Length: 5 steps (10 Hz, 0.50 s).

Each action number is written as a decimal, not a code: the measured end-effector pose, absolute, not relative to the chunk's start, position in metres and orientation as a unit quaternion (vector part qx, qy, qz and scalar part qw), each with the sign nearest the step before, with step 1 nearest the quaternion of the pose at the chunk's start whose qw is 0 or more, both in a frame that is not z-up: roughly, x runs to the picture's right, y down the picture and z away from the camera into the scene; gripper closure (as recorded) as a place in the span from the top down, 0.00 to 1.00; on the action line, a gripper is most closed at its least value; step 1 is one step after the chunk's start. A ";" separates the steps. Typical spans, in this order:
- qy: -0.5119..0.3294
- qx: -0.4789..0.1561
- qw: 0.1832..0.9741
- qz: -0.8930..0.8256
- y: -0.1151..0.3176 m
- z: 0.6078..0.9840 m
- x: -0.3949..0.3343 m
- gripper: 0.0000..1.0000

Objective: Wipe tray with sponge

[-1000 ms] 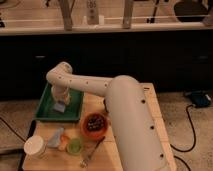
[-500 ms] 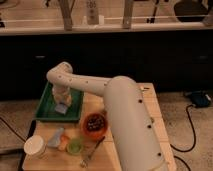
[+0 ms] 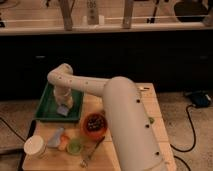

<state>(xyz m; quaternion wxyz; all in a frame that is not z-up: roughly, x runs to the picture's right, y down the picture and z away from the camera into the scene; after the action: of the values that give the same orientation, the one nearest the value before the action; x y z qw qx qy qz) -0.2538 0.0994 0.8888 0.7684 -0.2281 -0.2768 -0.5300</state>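
The dark green tray (image 3: 47, 110) lies at the back left of the wooden table. My white arm reaches over it from the lower right. My gripper (image 3: 63, 106) points down into the tray's right half. The small pale blue-grey sponge (image 3: 63, 110) is held at the gripper's tip. The arm's wrist hides the top of the gripper.
An orange bowl (image 3: 94, 125) with dark contents stands right of the tray. A blue-grey wedge (image 3: 55, 137), a white cup (image 3: 35, 147), an orange piece (image 3: 65, 143), a green lid (image 3: 74, 147) and a utensil (image 3: 91, 152) lie at the front left. Cables (image 3: 192, 130) trail on the floor at right.
The gripper and sponge have shifted slightly across the tray floor, a little toward the front. The other objects have not moved.
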 end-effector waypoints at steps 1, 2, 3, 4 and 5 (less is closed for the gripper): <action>-0.272 -0.232 0.770 -0.528 0.102 0.891 -0.250 0.00; -0.268 -0.237 0.772 -0.525 0.103 0.895 -0.245 0.00; -0.261 -0.241 0.775 -0.523 0.102 0.901 -0.237 0.00; -0.256 -0.244 0.777 -0.520 0.100 0.907 -0.231 0.00; -0.250 -0.246 0.779 -0.520 0.096 0.914 -0.227 0.00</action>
<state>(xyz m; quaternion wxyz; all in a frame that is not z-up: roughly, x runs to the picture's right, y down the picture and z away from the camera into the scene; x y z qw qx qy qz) -0.2269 0.0958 0.9139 0.7786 -0.2457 -0.2503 -0.5203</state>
